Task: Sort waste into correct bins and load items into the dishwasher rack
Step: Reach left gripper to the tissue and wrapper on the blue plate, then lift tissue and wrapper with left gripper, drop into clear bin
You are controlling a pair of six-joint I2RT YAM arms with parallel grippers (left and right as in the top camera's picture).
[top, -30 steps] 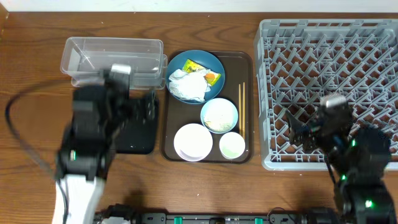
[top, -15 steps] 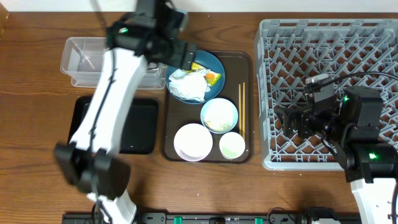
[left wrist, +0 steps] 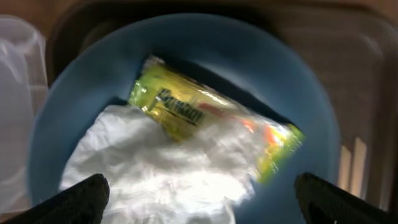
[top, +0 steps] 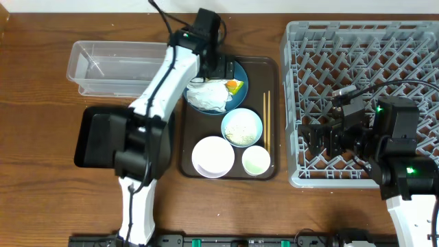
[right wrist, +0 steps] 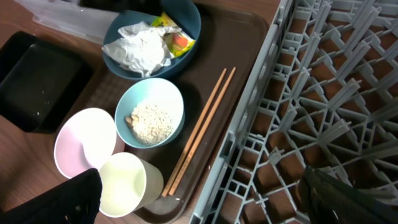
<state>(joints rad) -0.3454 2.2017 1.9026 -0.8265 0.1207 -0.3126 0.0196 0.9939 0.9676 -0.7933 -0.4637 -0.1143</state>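
While the left gripper (left wrist: pixel 205 202) hangs over the dark-blue plate (left wrist: pixel 314 118) at the upper middle of the overhead frame, you see its jaws spread wide and holding nothing, one fingertip in each lower corner of the left wrist view. The yellow snack wrapper (left wrist: pixel 186 112) lies on the plate, partly under the crumpled napkin (left wrist: pixel 155 177). That view is blurred, but the fingers do not touch anything.

The plate sits at the top of the brown tray (top: pixel 271 68). Below it you find the light-blue bowl (top: pixel 241 127) holding rice (right wrist: pixel 151 122), then the white bowl (top: pixel 212 156) and the pale-green cup (top: pixel 256 160) side by side. The chopsticks (top: pixel 266 120) lie along the tray's right edge.

The right gripper (top: pixel 319 140) is over the lower left part of the dishwasher rack (top: pixel 370 62), its jaws also wide and empty. The clear tub (top: pixel 116 65) is at upper left, the black tray (top: pixel 92 137) below it.
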